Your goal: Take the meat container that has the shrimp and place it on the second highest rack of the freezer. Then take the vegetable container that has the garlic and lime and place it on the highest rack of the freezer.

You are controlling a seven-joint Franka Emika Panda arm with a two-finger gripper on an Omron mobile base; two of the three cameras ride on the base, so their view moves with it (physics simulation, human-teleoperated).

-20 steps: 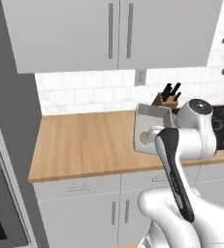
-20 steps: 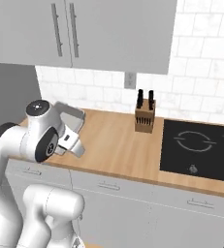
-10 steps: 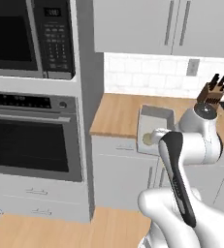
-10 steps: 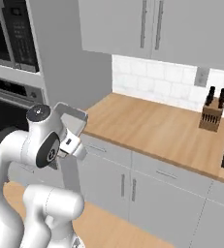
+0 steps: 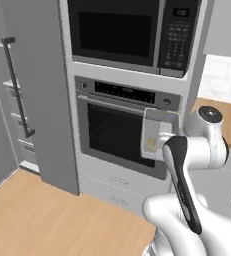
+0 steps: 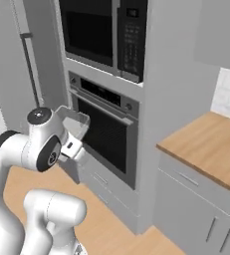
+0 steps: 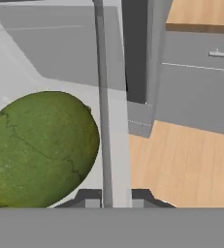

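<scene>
A tall grey freezer (image 5: 37,95) stands with its door swung open at the far left of the left base view, its dark bar handle (image 5: 17,85) upright and pale shelves visible behind it. Right of it rises a column with a black microwave (image 5: 132,32) above a black-windowed oven (image 5: 122,135). The white arm holds a clear vegetable container (image 5: 159,132) up in front of the oven, so the freezer lies well off to the robot's left of its load. In the hand view the gripper (image 7: 113,199) is clamped on the container's thin wall (image 7: 106,121), which runs straight up between the fingertips. That close view alone shows the lime (image 7: 38,147), large and green, resting inside just left of the wall; the left base view shows instead a pale spot in the tub, probably the garlic (image 5: 151,144). In the right base view the container (image 6: 74,122) sits just above the hand.
</scene>
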